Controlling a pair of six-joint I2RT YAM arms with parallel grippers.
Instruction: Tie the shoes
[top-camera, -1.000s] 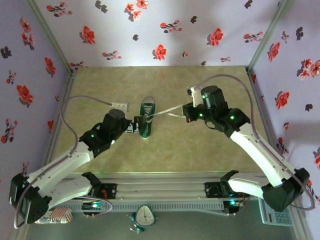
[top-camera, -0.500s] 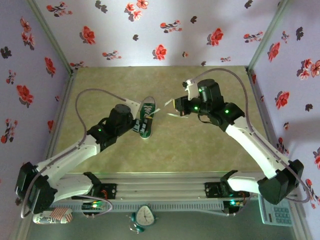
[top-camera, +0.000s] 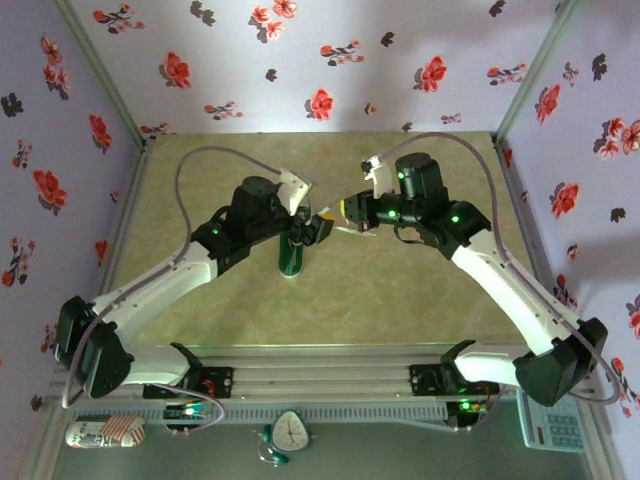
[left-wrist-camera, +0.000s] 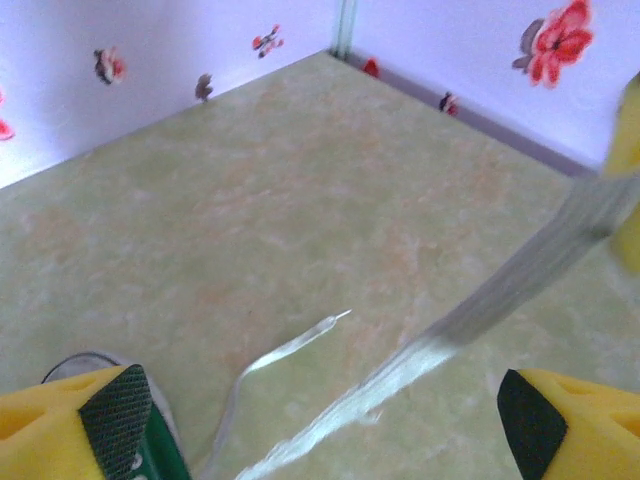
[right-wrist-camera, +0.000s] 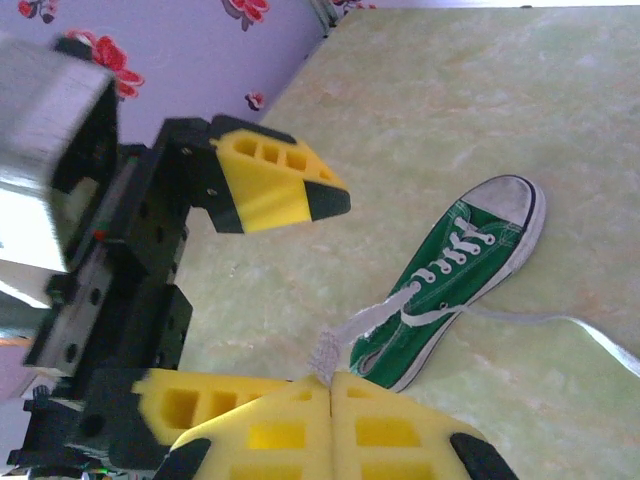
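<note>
Lace-pulling stage, apparently, with no knot yet: the dark green canvas sneaker (right-wrist-camera: 450, 285) sits mid mottled green worktop (top-camera: 400, 300), between the arms.
Detail: the right end effector (right-wrist-camera: 330, 388) is clamped on a flat white lace (left-wrist-camera: 520, 270), drawn taut. The left end effector (left-wrist-camera: 330, 425) is spread wide, straddling it, holding nothing. Next move likely needs a precise pinch.

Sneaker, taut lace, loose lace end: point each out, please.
sneaker (right-wrist-camera: 470, 285), right wrist view, on its green canvas side.
taut lace (left-wrist-camera: 450, 330), left wrist view, on its middle stretch.
loose lace end (left-wrist-camera: 300, 338), left wrist view, just short of its tip.
</note>
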